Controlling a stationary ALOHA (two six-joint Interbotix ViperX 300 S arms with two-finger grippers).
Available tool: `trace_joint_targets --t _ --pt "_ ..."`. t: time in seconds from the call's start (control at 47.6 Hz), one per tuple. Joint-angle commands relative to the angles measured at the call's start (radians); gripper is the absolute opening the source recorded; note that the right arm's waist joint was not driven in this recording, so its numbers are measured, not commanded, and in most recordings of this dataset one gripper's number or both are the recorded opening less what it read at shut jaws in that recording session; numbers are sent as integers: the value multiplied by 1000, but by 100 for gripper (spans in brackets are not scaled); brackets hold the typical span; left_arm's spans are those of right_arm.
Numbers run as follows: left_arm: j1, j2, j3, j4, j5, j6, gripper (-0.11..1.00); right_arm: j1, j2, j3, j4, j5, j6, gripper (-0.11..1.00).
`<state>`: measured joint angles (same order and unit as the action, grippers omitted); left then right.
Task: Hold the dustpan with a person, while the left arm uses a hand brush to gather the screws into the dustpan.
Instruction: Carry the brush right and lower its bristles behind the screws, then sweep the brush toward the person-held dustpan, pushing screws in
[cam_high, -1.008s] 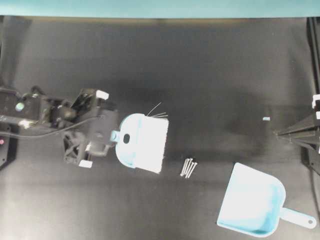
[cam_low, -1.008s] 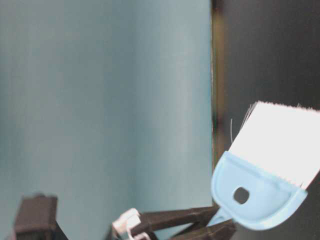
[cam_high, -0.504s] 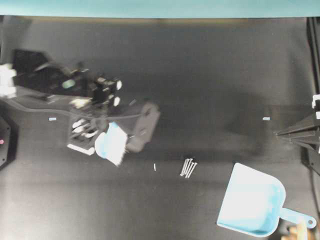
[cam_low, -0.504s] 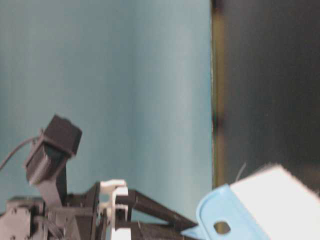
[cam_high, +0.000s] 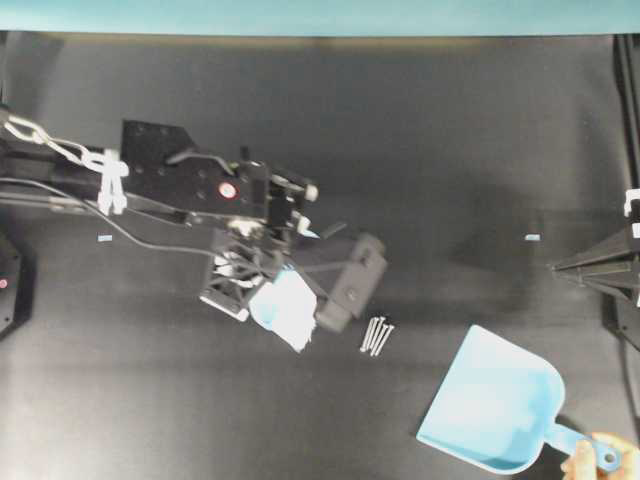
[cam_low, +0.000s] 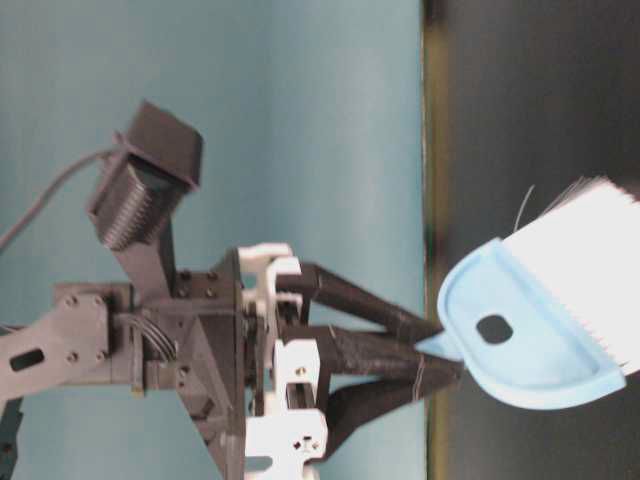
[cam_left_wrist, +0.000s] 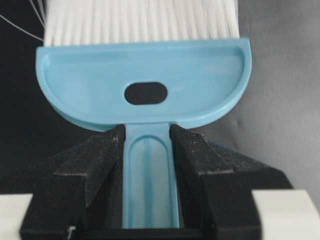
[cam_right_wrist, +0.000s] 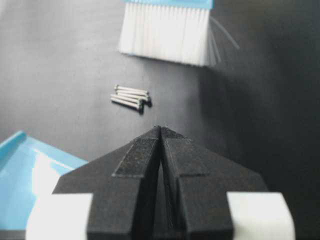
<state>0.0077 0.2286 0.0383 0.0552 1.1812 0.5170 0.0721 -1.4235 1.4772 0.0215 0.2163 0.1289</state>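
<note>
While my left claw (cam_left_wrist: 148, 165) clamps the hand brush (cam_left_wrist: 142, 82) by its handle, the white bristles point away from it toward the screws (cam_high: 376, 336), which lie just beyond on the table (cam_high: 420, 150). Past them, a person's fingers (cam_high: 590, 464) hold the dustpan (cam_high: 490, 415). My right claw (cam_right_wrist: 161, 132) is pressed together, empty.

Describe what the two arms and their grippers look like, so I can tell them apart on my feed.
The left arm is black and jointed, with black cables, a red dot, white link pieces and white mounts behind its black fingers. The right gripper has black wedge fingers tapering to a point, on white blocks.
</note>
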Motion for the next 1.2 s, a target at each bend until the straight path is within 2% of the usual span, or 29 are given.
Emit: trace_joint_targets --t 0.0,0.252,0.399,0.63,0.903,1.071,1.175 --pt "-17 18 -18 2 -25 5 30 0 3 -5 3 -8 8 0" --pt "-29 61 -25 2 -118 6 30 0 3 -5 3 -8 8 0" --pt "-29 80 -34 2 -127 5 30 0 2 -5 3 -8 8 0" --pt "-52 132 -106 2 -195 2 30 0 2 -5 3 -8 8 0" --pt "-115 236 -270 2 -241 3 30 0 2 -5 3 -8 8 0" --pt "-146 296 -422 2 -264 9 30 0 2 -5 3 -8 8 0" --pt "-150 327 -500 2 -262 35 30 0 2 -5 3 -8 8 0"
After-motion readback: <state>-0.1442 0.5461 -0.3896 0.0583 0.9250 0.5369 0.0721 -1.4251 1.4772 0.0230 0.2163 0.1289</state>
